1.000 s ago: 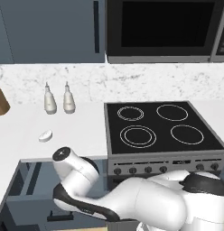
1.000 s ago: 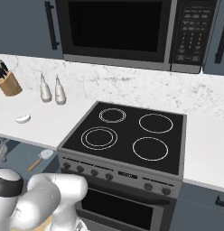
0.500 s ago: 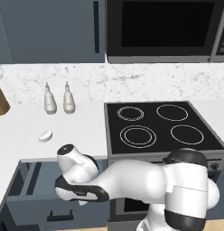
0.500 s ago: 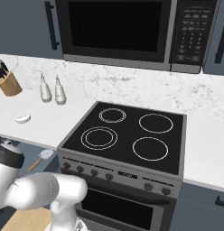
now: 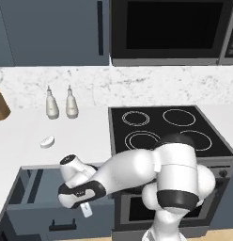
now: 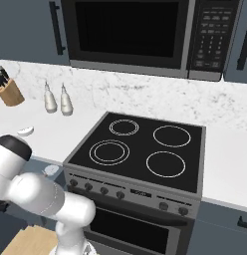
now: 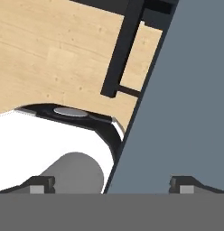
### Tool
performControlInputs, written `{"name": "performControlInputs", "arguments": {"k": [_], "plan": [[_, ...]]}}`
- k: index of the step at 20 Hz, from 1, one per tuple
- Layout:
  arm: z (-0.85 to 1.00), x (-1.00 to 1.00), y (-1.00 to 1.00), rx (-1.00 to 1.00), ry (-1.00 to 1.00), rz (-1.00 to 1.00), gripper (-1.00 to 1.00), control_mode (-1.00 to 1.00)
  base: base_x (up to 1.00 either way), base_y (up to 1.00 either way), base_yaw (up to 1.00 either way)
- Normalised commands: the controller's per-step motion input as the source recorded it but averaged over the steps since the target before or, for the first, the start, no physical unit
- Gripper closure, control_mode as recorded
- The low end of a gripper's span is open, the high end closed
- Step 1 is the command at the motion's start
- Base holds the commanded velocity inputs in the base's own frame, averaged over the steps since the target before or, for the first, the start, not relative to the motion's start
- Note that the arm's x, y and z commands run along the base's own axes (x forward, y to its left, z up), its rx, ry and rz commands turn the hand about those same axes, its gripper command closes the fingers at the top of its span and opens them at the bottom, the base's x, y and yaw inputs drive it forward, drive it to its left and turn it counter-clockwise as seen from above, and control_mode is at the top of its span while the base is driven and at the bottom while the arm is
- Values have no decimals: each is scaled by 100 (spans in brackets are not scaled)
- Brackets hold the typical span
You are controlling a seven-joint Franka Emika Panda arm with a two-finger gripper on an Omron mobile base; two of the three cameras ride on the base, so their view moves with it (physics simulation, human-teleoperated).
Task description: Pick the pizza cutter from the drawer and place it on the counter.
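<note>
Arm has risen higher across the stove front, pincer [image 7: 113,185] wide open and empty, aimed down from above the drawer [image 5: 29,216], over its front panel; pizza cutter [image 6: 50,171] lies below it inside the drawer, wheel showing, handle direction hidden.

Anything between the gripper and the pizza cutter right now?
No, the open gripper is above the drawer, higher than its front. The pizza cutter lies inside the drawer, behind that front.

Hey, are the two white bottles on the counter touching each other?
Apart. The left base view shows a strip of white counter and backsplash between the left bottle and the right bottle; the right base view shows it too.
</note>
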Motion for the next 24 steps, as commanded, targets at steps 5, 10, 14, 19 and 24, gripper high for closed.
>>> {"name": "performControlInputs", "arguments": {"k": [5, 10, 14, 19, 24], "plan": [[-15, -71, -18, -9, 4, 7, -100, -100, 0, 0, 0], [-14, -100, -49, -7, 3, 7, -100, -100, 0, 0, 0], [-3, -100, -62, -2, 0, 6, -100, -100, 0, 0, 0], [21, -100, -39, 0, 0, 1, -100, -100, 0, 0, 0], [100, -38, -9, 0, 0, -5, -100, -100, 0, 0, 0]]}}
